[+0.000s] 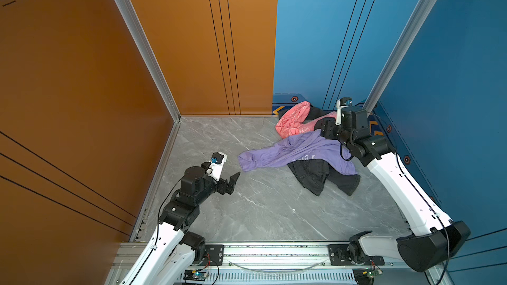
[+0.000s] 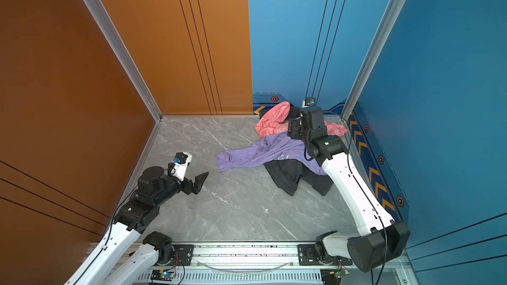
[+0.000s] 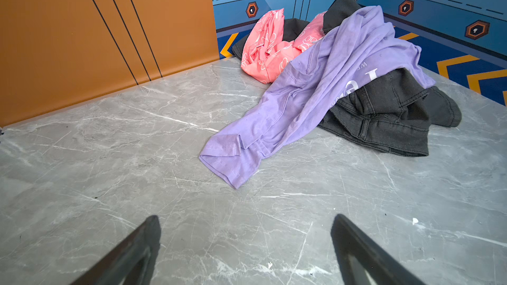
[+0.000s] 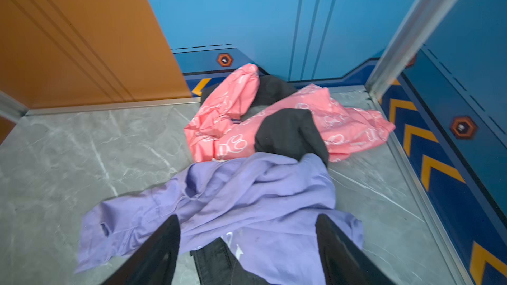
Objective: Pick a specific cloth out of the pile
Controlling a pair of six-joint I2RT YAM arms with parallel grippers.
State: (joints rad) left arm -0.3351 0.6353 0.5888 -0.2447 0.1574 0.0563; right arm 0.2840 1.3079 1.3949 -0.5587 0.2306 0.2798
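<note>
Right wrist view — right gripper (image 4: 247, 217) gapes, empty, over the cloth (image 4: 260, 187).

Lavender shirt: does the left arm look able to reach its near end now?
Likely yes. The left gripper stands open, facing the lavender shirt, whose near end lies flat on bare table, with nothing on or before it.

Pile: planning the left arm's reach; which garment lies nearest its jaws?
The lavender T-shirt: one end stretches toward the left gripper; pink garment and dark denim lie behind.
</note>
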